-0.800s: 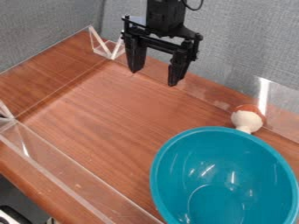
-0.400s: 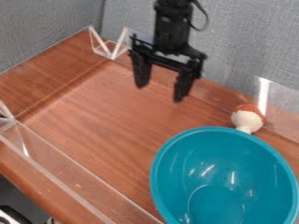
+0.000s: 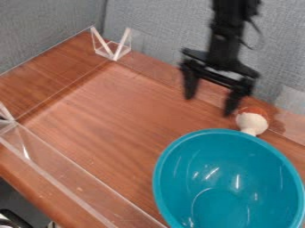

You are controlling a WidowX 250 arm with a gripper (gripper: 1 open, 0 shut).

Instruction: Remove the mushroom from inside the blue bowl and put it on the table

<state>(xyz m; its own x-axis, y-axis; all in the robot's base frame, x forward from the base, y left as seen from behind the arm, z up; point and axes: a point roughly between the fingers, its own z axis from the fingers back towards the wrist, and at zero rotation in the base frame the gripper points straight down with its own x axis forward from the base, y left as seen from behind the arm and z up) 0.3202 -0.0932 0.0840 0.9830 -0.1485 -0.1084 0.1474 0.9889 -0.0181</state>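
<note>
Mushroom: I have the mushroom (image 3: 251,121) outside the bowl, on the counter (image 3: 107,116) at the far right, pale stem towards me and the orange-tinged cap behind it. The clear wall (image 3: 288,102) rises close behind.
Bowl: the blue bowl (image 3: 191,147) sits at the near right, with its smooth inside turned up to my camera and a few bright glints on it. The mushroom is just beyond its far rim; from this angle I can't tell whether the two touch.
Tool: the black tool (image 3: 211,97) is wide, its two fingers well apart, with nothing between them that I can make out. It is blurred, up over the far side, to the left of the mushroom. I can't judge its height above the counter.
Done: going by where things lie, nothing yet; the mushroom is still out of the bowl and on the counter.
Left: as I judge it, the mushroom is still to be picked up and carried, most likely into the bowl.
Watch: a low sweep to the right could knock the mushroom against the wall or the rim, so I'd keep the move across high.
</note>
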